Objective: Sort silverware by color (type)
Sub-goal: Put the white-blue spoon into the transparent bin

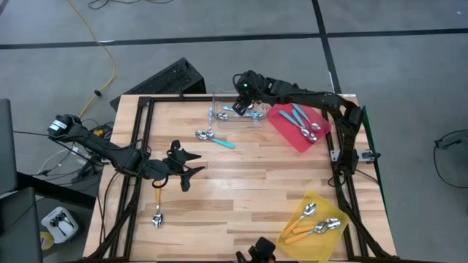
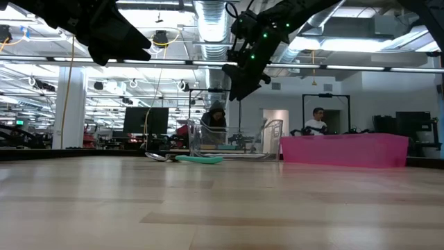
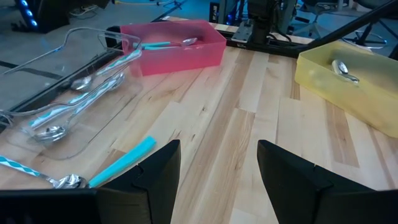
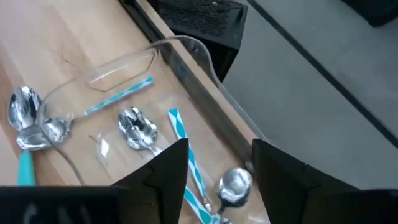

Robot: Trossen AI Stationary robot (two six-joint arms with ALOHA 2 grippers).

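Right gripper (image 1: 243, 93) hangs with fingers apart and empty over the clear tray (image 1: 219, 98); left gripper (image 1: 191, 164) waits open at about 8 o'clock on the table (image 1: 241, 190).

Striped light blue spoons (image 4: 186, 155) lie in the clear tray, apparently crossing at differing angles. A teal spoon (image 1: 219, 140) lies beside the tray, handle toward 4 o'clock, bowl at 10. An orange spoon (image 1: 157, 208) lies by the left arm, long axis 12 to 6, bowl at 6. Teal spoons fill the red tray (image 1: 289, 135) at 2 o'clock; orange ones the yellow tray (image 1: 329, 241) at 5.
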